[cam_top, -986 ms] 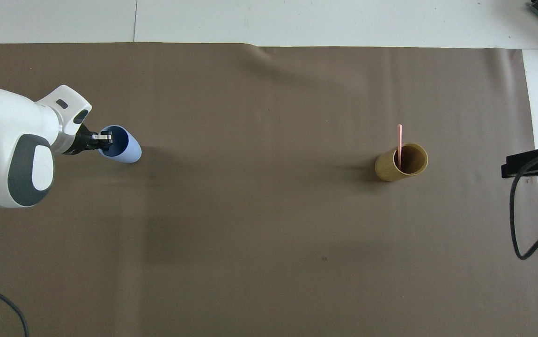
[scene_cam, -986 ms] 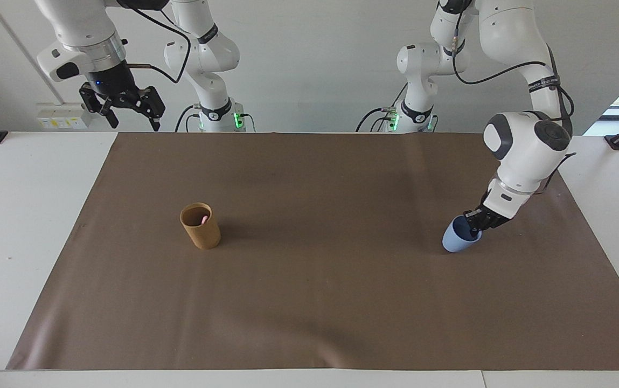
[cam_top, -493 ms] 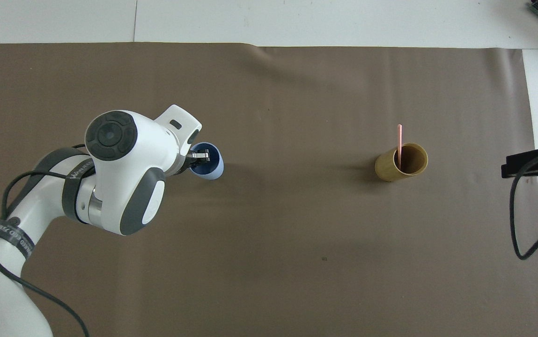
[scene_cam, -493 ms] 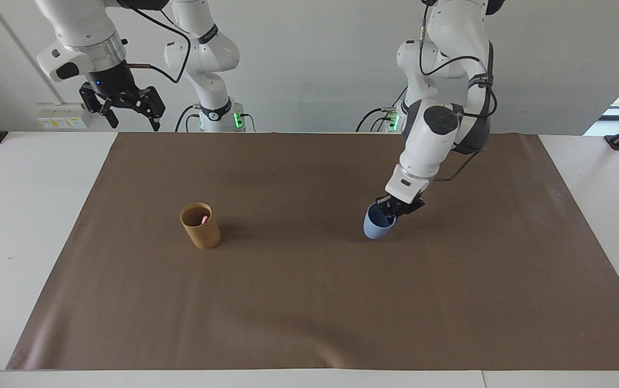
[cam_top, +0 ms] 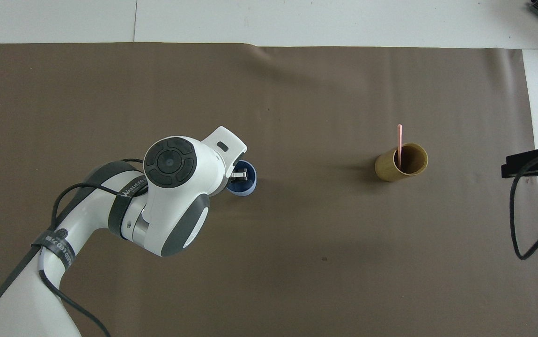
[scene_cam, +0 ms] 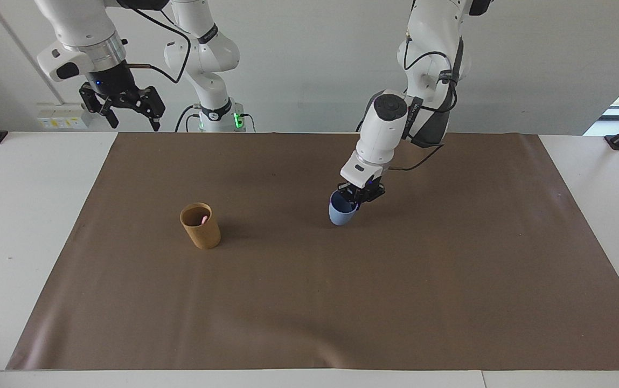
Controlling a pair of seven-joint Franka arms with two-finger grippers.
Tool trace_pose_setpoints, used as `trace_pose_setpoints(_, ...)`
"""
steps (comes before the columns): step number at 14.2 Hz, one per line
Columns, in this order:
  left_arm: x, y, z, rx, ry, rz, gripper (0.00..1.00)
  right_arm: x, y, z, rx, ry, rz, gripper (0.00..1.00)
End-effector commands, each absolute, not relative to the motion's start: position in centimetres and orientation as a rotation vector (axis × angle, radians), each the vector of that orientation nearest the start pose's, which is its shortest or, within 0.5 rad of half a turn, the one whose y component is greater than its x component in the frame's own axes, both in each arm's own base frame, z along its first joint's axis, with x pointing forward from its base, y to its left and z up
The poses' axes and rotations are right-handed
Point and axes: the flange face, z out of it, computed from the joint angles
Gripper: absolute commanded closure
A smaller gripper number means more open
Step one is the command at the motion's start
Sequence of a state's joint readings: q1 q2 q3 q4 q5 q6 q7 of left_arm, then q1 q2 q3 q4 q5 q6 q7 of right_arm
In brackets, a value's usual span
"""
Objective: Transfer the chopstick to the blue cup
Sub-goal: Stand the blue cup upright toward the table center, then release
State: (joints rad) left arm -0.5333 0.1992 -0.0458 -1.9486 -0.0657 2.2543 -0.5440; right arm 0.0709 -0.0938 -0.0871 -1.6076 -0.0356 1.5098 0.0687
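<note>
A pale-pink chopstick (scene_cam: 203, 219) stands in the tan cup (scene_cam: 201, 227) on the brown mat, toward the right arm's end; in the overhead view the chopstick (cam_top: 399, 139) sticks up out of the tan cup (cam_top: 396, 164). My left gripper (scene_cam: 356, 195) is shut on the rim of the light-blue cup (scene_cam: 341, 215) and holds it low over the middle of the mat, slightly tilted. In the overhead view the left gripper (cam_top: 238, 176) has one finger inside the blue cup (cam_top: 247, 186). My right gripper (scene_cam: 126, 110) waits raised and open over the right arm's end of the mat.
The brown mat (scene_cam: 309, 302) covers most of the white table. A black cable (cam_top: 521, 220) hangs from the right arm at that end of the table. Bare mat lies between the two cups.
My left gripper has carried the blue cup from the left arm's end of the mat to its middle, toward the tan cup. The right arm, tan cup and chopstick have not moved.
</note>
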Motion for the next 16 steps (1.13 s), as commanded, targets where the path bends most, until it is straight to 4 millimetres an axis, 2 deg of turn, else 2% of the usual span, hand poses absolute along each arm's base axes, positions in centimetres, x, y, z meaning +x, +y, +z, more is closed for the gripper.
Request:
trace_pose_setpoints(1, 50.0, -34.4, 38.9, -3.286, -0.024, -0.088, 0.58, 51.3, -1.6, 65.3, -3.170, 0.156, -0.013, 0.00)
trace_pose_setpoints(3, 50.2, -34.5, 39.1, -3.308, -0.056, -0.071, 0.27, 51.3, -1.6, 65.3, -3.170, 0.156, -0.013, 0.00)
trace_pose_setpoints(4, 50.4, -34.5, 39.3, -3.311, -0.064, -0.075, 0.20, 51.3, -1.6, 65.3, -3.170, 0.156, -0.013, 0.00)
trace_pose_setpoints(6, 50.5, -34.1, 39.6, -3.308, -0.054, -0.068, 0.13, 51.3, -1.6, 65.3, -3.170, 0.156, -0.013, 0.00)
trace_pose_setpoints(7, 50.7, -33.5, 40.4, -3.311, -0.057, -0.081, 0.01, 51.3, -1.6, 65.3, -3.170, 0.156, -0.013, 0.00)
trace_pose_setpoints(10, 51.1, -29.8, 43.8, -3.291, -0.075, -0.056, 0.00, 51.3, -1.6, 65.3, -3.170, 0.156, -0.013, 0.00)
trace_pose_setpoints(12, 51.4, -24.9, 46.4, -3.264, -0.054, 0.006, 0.00, 51.3, -1.6, 65.3, -3.170, 0.156, -0.013, 0.00)
trace_pose_setpoints(14, 51.6, -20.9, 48.3, -3.238, 0.110, 0.016, 0.00, 51.3, -1.6, 65.3, -3.170, 0.156, -0.013, 0.00)
trace_pose_setpoints(16, 52.2, -17.1, 50.2, -3.210, 0.194, -0.020, 0.00, 51.3, -1.6, 65.3, -3.170, 0.156, -0.013, 0.00)
